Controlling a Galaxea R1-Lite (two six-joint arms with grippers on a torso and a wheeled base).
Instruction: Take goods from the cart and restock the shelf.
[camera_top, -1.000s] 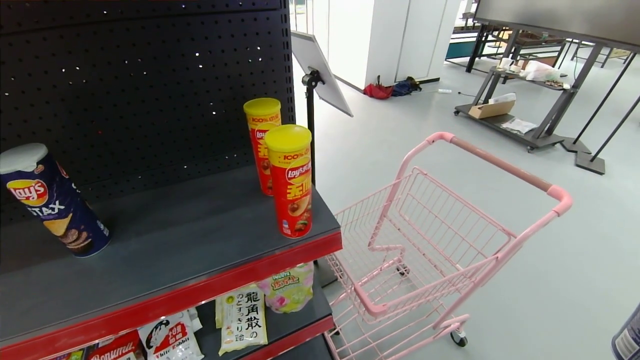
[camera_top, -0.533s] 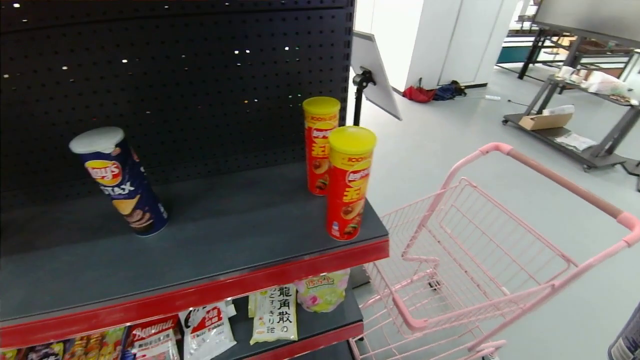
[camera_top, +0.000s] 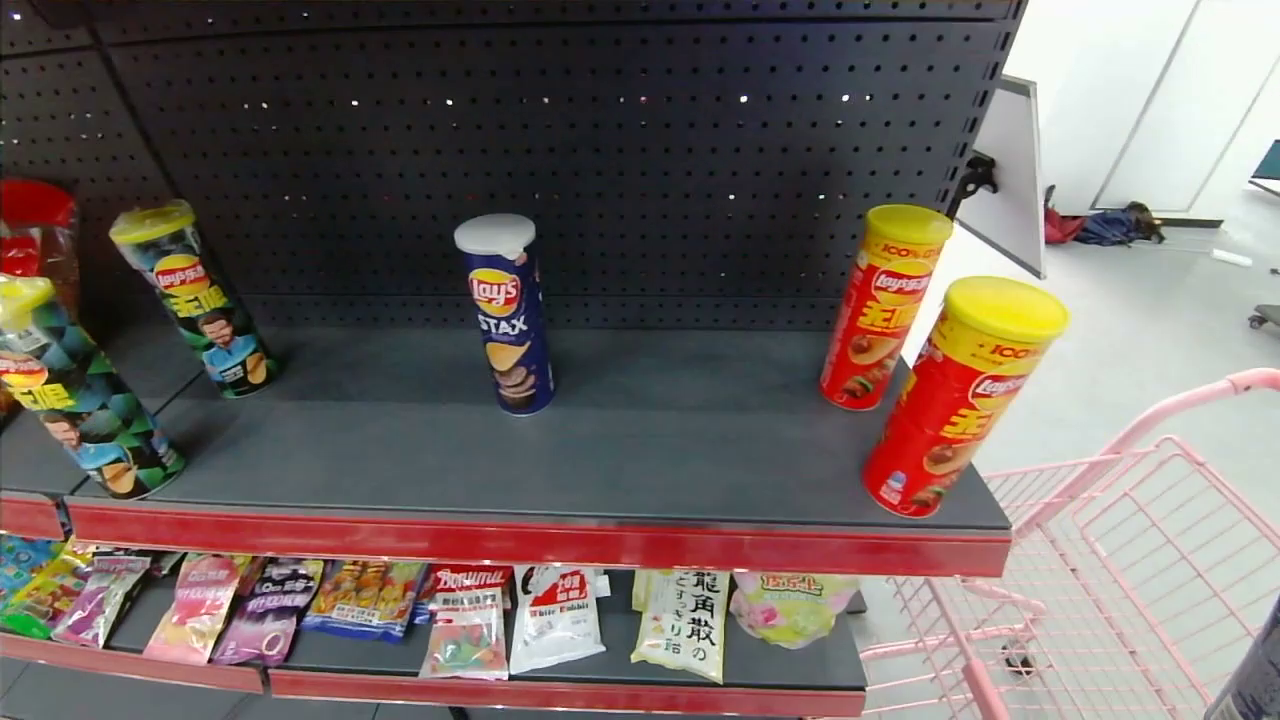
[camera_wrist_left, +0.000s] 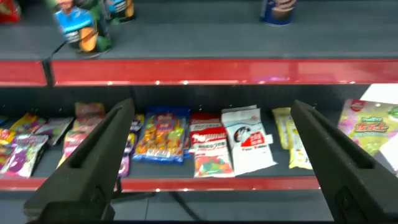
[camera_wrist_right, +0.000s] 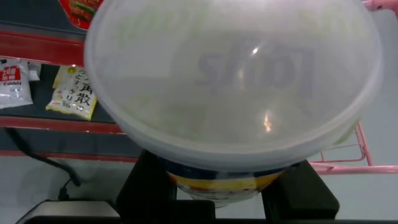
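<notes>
Head view: shelf (camera_top: 560, 470) at mid-frame carried several upright cans (camera_top: 505, 315); pink cart (camera_top: 1130, 520) at lower right. Right gripper (camera_wrist_right: 224, 190) was clamped on a further clear-lidded can (camera_wrist_right: 233, 87), not yet shelved. Left gripper (camera_wrist_left: 211, 124) was spread wide, holding nothing, facing snack packets (camera_wrist_left: 239, 146). Restocking judged well advanced.

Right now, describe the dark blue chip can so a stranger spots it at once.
Find the grey shelf with the red front edge. Near its middle one can stands alone. It is dark blue with a white lid; the cans flanking it have yellow lids.
</notes>
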